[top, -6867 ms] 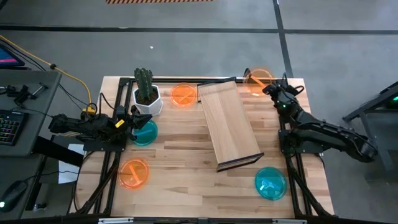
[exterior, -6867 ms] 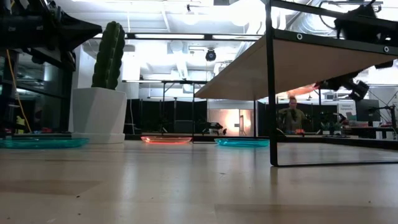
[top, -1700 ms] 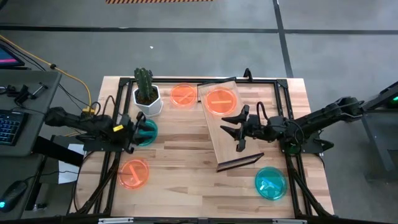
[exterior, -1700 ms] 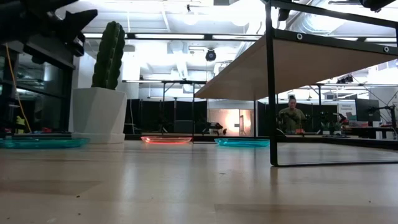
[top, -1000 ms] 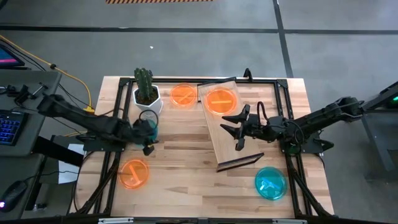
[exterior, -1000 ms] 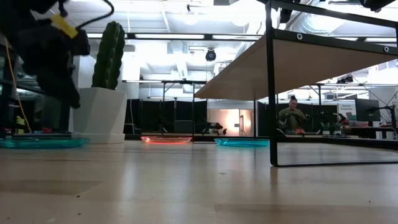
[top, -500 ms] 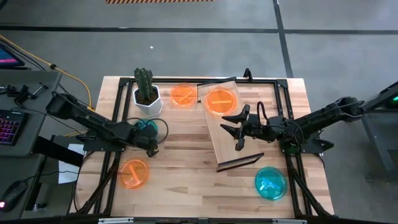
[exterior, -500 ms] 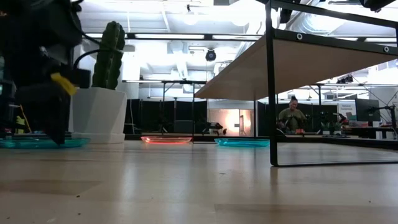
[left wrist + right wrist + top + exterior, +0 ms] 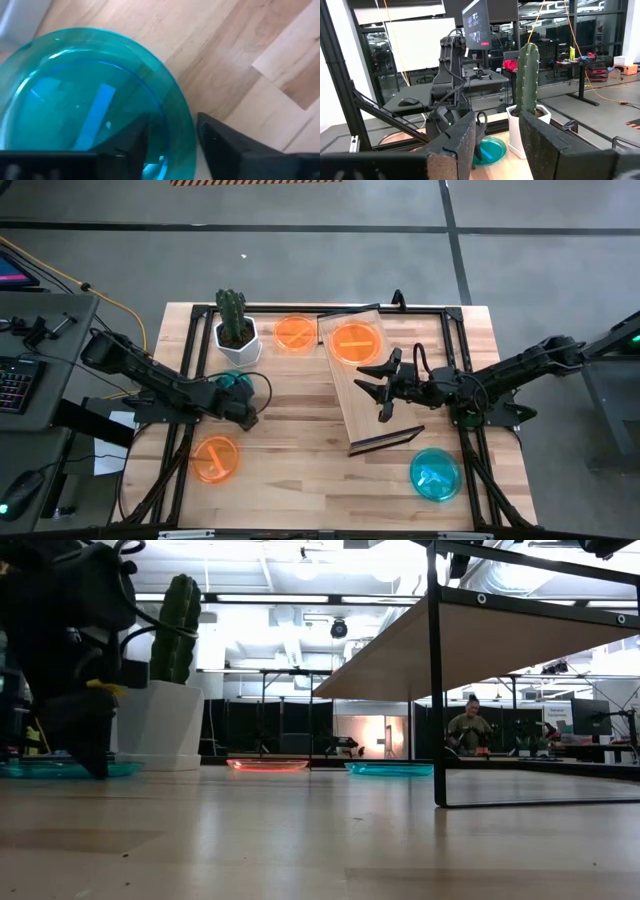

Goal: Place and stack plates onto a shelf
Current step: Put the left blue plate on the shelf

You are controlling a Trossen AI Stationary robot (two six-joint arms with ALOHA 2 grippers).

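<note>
A: Left wrist view, entry. Teal plate (image 9: 90, 95) lies flat on the table (image 9: 235, 65), its near rim passing between the two fingers (image 9: 131, 139) of the left gripper (image 9: 170, 137). One finger sits over the plate's inside, the other just outside the rim. Fingers parted, not yet pressed on the rim as far as I can tell.

B: High view agrees? Where on the table?

A: Left half, teal plate (image 9: 232, 383) just beside the white cactus pot (image 9: 236, 343), left gripper (image 9: 243, 417) down at its edge. The plate is round, so no long axis to line up; what counts is that the rim runs across the gap between the fingers.

B: And the shelf?

A: Shelf (image 9: 372, 395) lies to the right of that plate, tilted on the table, one orange plate (image 9: 354, 342) already on its far end. Right gripper (image 9: 385, 385) hangs over the shelf's middle, fingers apart and empty.

B: Nearer arm?

A: Left, plainly. Judgement: pinch the rim, lift, carry rightward to the shelf. Three other plates remain on the table: orange (image 9: 295, 332), orange (image 9: 215, 459), teal (image 9: 435, 474).
</note>
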